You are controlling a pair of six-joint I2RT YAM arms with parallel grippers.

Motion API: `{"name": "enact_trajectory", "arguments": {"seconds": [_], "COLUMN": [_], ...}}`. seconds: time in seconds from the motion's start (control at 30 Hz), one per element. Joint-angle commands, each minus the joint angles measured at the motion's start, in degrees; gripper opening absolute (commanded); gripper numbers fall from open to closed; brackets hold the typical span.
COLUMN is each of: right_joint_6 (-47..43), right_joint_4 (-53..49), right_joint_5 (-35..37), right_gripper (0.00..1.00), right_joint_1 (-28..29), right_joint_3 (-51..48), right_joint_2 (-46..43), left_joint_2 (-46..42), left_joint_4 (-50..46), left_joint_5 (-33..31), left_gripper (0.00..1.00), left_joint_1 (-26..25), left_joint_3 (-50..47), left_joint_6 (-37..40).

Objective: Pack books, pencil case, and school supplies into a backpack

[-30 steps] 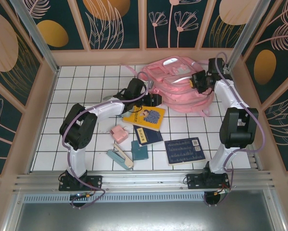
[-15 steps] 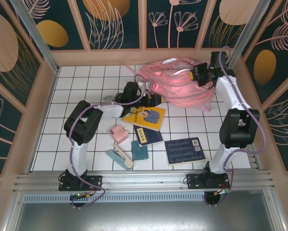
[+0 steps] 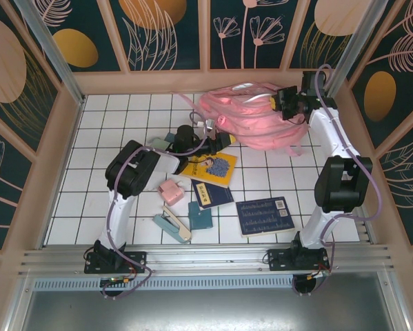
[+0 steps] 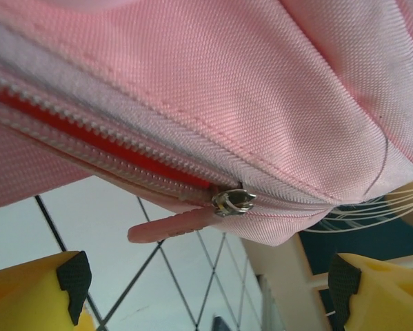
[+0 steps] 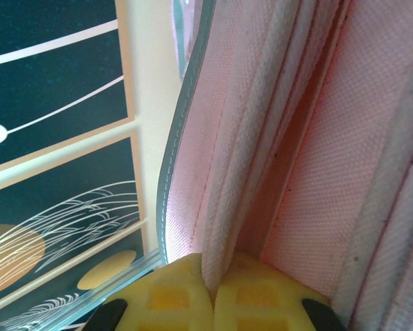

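Left gripper [image 4: 209, 286] is spread wide with nothing between its pads [image 4: 72, 279]. It sits just under the backpack's zipper pull [image 4: 170, 226], close but not touching. The pink pull hangs off the metal slider [image 4: 234, 201] and points down-left. The zipper line itself runs diagonally, upper left to lower right in the left wrist view, gaping left of the slider with red-orange showing inside.

Right gripper [image 5: 212, 279] is clamped tight on a fold of pink fabric that rises straight up from between its fingers.

From above, the backpack [image 3: 251, 124] is slumped at the back right of the tiled table [image 3: 109, 117], long axis roughly left to right. The right gripper has its far right end and the left gripper is at its near left edge. Just in front lie the yellow book [image 3: 209, 167], the smaller navy book [image 3: 212, 194] and the bigger navy book [image 3: 265, 216], all flat on the tiles.
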Motion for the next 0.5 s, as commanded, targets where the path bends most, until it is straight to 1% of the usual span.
{"name": "enact_trajectory", "arguments": {"seconds": [0.0,0.2,0.33,0.47], "right_joint_6": [2.4,3.6,3.7,3.7], "right_joint_4": [10.4,12.7,13.3,13.6], "right_joint_5": [-4.8,-5.5,-5.3,-5.3], "right_gripper": [0.0,0.0,0.0,0.0], "right_joint_1": [1.3,2.2,2.2,2.5], "right_joint_3": [3.2,1.9,0.9,0.4], "right_joint_2": [-0.6,-1.3,-1.9,-2.4], "left_joint_2": [3.2,5.1,4.7,3.8], "left_joint_4": [12.0,19.0,18.4,14.4], "left_joint_5": [1.9,1.6,1.6,0.6], "left_gripper": [0.89,0.86,0.81,0.76], "left_joint_1": [0.1,0.1,0.1,0.2], "left_joint_3": [2.0,3.4,3.8,3.8], "left_joint_6": [-7.5,-12.0,-11.0,-7.9]}}
